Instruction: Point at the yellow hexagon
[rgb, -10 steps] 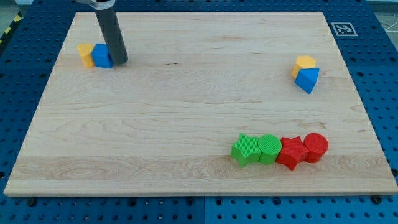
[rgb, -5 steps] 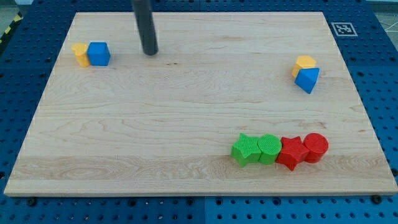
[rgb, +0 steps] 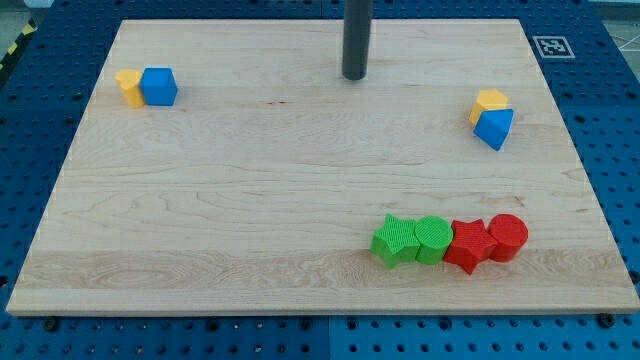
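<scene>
my tip (rgb: 354, 76) | yellow hexagon (rgb: 489, 101) — well right, apart

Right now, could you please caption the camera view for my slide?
My tip sits near the board's top, left of the yellow hexagon touching a blue triangle.

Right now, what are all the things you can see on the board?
yellow hexagon: 1, yellow, view's right, touching the blue triangle
blue triangle: 1, blue, just below the hexagon
yellow block: 1, yellow, view's top left, shape unclear
blue cube: 1, blue, touching that yellow block's right side
green blocks: 2, green, bottom row
red blocks: 2, red, same row, right end
wooden board: 1, light wood
my tip: 1, dark rod, top centre, touching no block
</scene>
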